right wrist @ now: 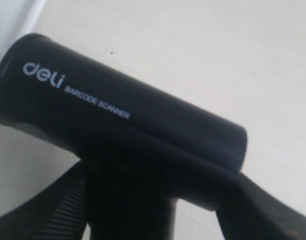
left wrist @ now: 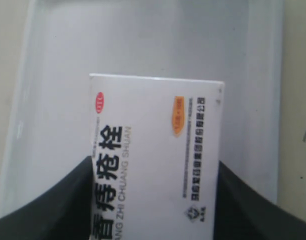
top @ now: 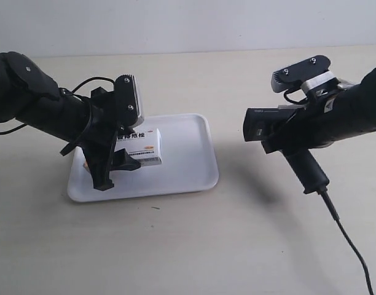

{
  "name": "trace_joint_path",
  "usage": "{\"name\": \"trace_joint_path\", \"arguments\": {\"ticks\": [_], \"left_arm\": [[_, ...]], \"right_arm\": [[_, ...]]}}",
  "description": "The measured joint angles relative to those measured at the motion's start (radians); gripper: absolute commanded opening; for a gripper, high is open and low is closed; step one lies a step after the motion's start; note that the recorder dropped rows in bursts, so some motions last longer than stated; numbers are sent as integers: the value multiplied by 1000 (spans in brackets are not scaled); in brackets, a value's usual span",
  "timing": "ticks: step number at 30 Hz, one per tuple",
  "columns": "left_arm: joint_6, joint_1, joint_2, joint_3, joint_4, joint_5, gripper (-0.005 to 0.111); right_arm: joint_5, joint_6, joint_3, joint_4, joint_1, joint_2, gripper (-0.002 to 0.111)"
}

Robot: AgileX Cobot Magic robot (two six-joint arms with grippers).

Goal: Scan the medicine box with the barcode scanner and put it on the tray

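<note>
Medicine box, one only, is sitting clamped between my left gripper's black fingers, hanging over the single white tray; whether it is touching the tray I cannot tell. My right gripper is clamping the one barcode scanner, well apart, its head pointing toward the box.

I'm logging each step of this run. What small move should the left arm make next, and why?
Probably lower a little and open. The left gripper holds the medicine box over the tray; whether it touches the floor cannot be told. The right gripper holds the barcode scanner aside.
</note>
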Motion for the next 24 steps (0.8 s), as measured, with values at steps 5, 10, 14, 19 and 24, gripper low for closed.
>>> {"name": "trace_joint_path", "arguments": {"ticks": [5, 10, 14, 19, 24], "left_arm": [[12, 0, 0, 0, 0, 29, 0], [16, 0, 0, 0, 4, 52, 0], [18, 22, 0, 0, 10, 92, 0], [20, 71, -11, 0, 12, 136, 0], [20, 90, -11, 0, 8, 147, 0]], "right_arm": [[24, -23, 4, -56, 3, -34, 0], [33, -25, 4, -91, 3, -30, 0], [33, -27, 4, -109, 3, -30, 0], [33, -27, 4, -136, 3, -30, 0], [33, -27, 4, -154, 3, -30, 0]]}}
